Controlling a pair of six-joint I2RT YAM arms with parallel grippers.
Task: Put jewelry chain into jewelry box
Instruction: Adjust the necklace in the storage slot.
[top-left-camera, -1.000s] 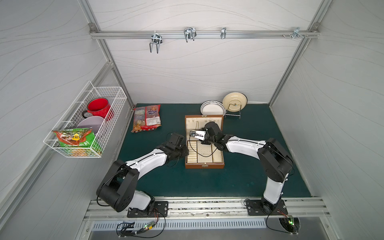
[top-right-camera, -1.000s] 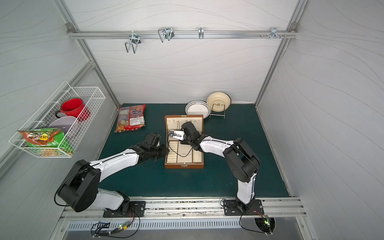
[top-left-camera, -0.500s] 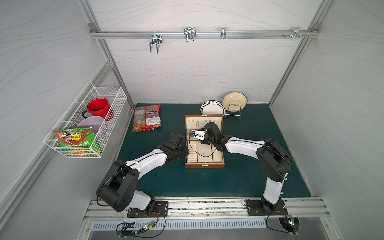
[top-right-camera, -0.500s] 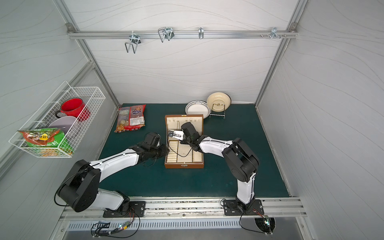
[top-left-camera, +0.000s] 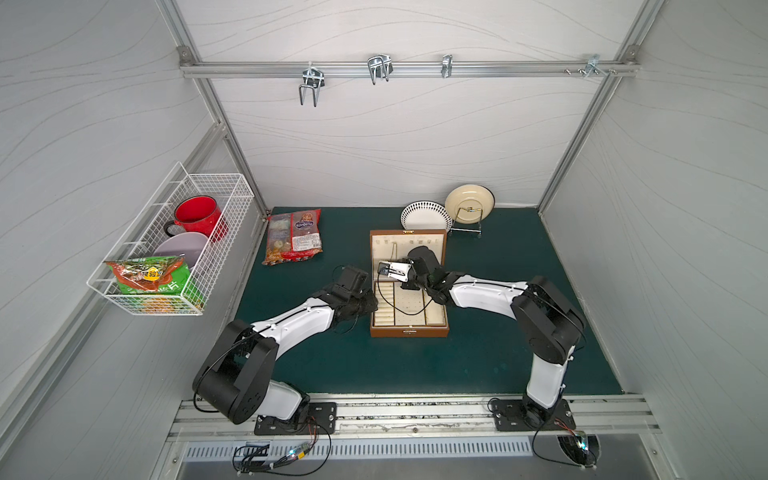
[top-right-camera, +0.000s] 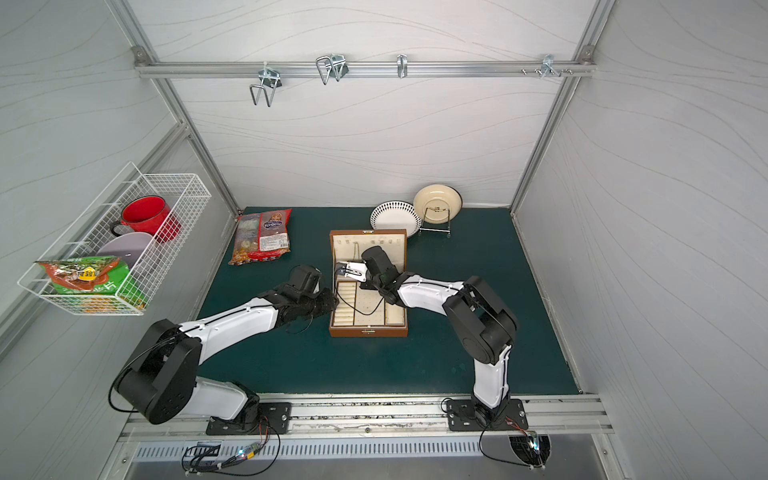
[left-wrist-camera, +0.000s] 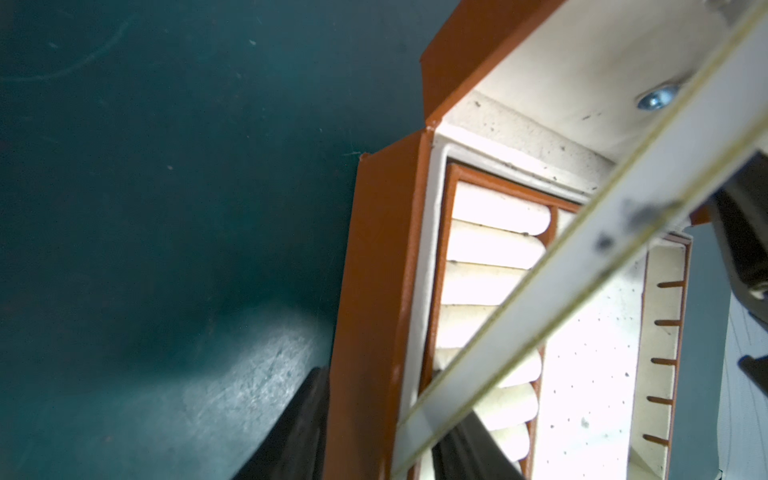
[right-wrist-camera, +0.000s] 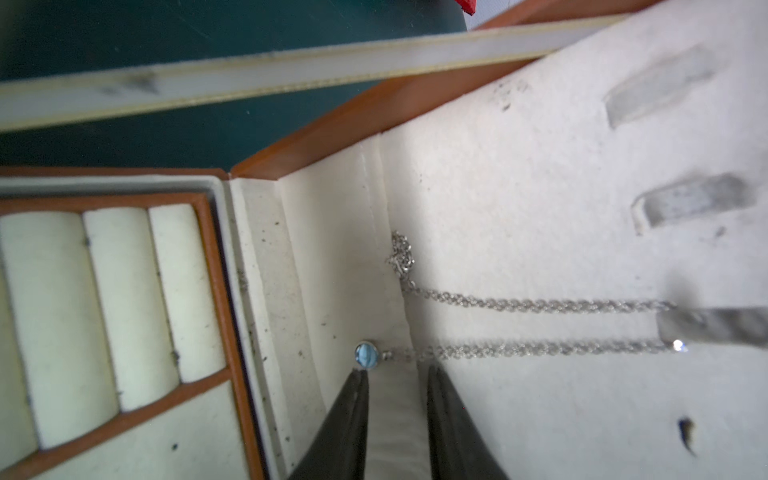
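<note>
The right pincer (right-wrist-camera: 397, 370) stands apart and empty, tips just short of the chain (right-wrist-camera: 540, 305), which hangs doubled from a hook (right-wrist-camera: 715, 328) in the box (right-wrist-camera: 332, 124) lid and runs crosswise past them, pendant (right-wrist-camera: 367, 354) by one tip. The left pincer (left-wrist-camera: 386, 399), farther off, straddles the box wall.

right gripper (right-wrist-camera: 397, 370): jaws narrower than a second ago.
gap between the fingers (right-wrist-camera: 345, 415): smaller now; the blue pendant (right-wrist-camera: 366, 354) of the jewelry chain (right-wrist-camera: 540, 305) lies just beyond one fingertip, outside the gap.
</note>
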